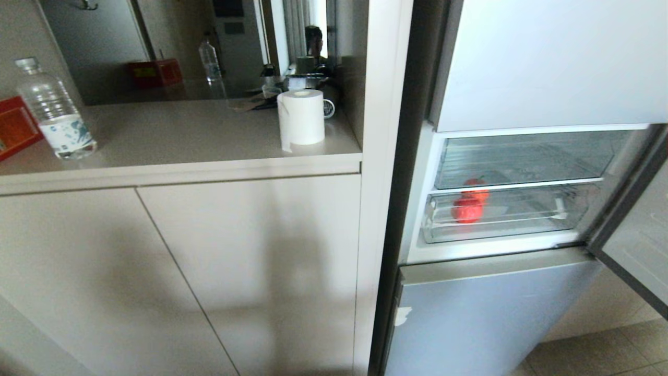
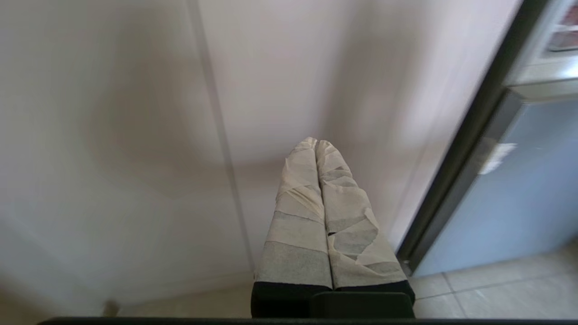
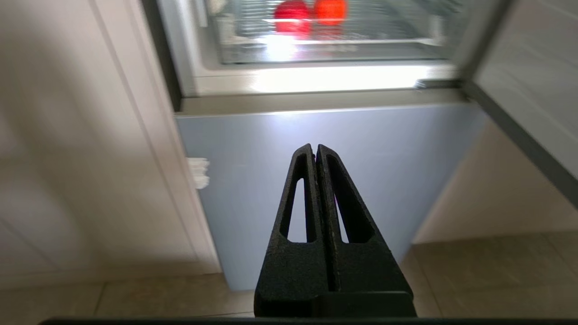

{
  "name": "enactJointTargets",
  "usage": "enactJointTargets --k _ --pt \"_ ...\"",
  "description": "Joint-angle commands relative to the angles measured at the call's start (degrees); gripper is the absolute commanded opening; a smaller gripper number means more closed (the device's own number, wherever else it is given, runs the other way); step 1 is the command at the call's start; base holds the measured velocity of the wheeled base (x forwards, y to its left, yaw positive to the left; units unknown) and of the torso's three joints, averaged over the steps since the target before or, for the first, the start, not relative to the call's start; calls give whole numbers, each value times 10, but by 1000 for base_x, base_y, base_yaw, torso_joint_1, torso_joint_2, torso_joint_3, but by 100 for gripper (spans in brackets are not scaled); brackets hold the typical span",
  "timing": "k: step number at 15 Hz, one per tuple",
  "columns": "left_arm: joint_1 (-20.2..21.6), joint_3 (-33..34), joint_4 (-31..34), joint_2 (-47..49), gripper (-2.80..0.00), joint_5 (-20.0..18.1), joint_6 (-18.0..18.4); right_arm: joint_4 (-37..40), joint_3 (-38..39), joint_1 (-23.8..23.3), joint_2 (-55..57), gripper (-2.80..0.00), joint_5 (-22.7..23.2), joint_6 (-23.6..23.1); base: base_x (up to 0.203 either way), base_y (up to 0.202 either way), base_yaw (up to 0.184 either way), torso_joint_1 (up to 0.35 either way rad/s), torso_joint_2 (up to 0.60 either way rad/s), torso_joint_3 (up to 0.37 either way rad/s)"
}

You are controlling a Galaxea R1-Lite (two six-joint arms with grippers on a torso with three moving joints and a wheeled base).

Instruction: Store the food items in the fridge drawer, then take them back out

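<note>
Two food items show through the clear fridge drawer [image 1: 522,222] in the open middle compartment: a red one [image 1: 468,210] near the front and an orange-red one [image 1: 477,190] just behind it. In the right wrist view the red food item [image 3: 292,13] and the orange-red one [image 3: 331,10] sit side by side above the drawer's front lip [image 3: 361,43]. My right gripper [image 3: 314,146] is shut and empty, low down and pointing at the blue lower fridge door. The left gripper [image 2: 316,142], its fingers wrapped in tape, is shut and empty facing the beige cabinet. Neither arm shows in the head view.
The fridge door [image 1: 639,235] stands open at the right. A second clear drawer [image 1: 522,156] sits above the first. The lower fridge door [image 1: 496,313] is closed. On the counter [image 1: 182,136] stand a water bottle [image 1: 55,112], a red box [image 1: 15,128] and a paper roll [image 1: 301,117].
</note>
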Motion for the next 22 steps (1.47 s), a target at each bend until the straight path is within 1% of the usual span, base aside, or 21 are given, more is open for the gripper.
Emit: enactJointTargets --k 1,3,4,5,6,9,11,14,16,17,22 --pt "0 0 0 0 -280 0 0 -1 0 1 -1 -280 1 -3 0 -2 105 7 2 -2" --pt "0 0 0 0 -280 0 0 1 0 2 36 -280 3 -14 2 1 32 2 0 1" --pt "0 0 0 0 -280 0 0 -3 0 2 79 -280 3 -14 0 0 0 0 0 0" --pt "0 0 0 0 -280 0 0 -23 0 4 137 -280 5 -10 0 0 0 0 0 0" --pt "0 0 0 0 -280 0 0 -59 0 6 203 -280 11 0 0 0 0 0 0 0" --pt "0 0 0 0 -280 0 0 -168 -19 9 428 -280 53 25 0 0 0 0 0 0" --pt "0 0 0 0 -280 0 0 -211 -57 10 578 -280 72 40 0 0 0 0 0 0" --pt "0 0 0 0 -280 0 0 -268 -139 12 785 -280 89 54 0 0 0 0 0 0" --pt "0 0 0 0 -280 0 0 -333 -194 15 903 -280 94 58 0 0 0 0 0 0" --pt "0 0 0 -1 -280 0 0 -368 -215 15 951 0 96 58 0 0 0 0 0 0" --pt "0 0 0 0 -280 0 0 -580 -311 34 1152 0 100 58 0 0 0 0 0 0"
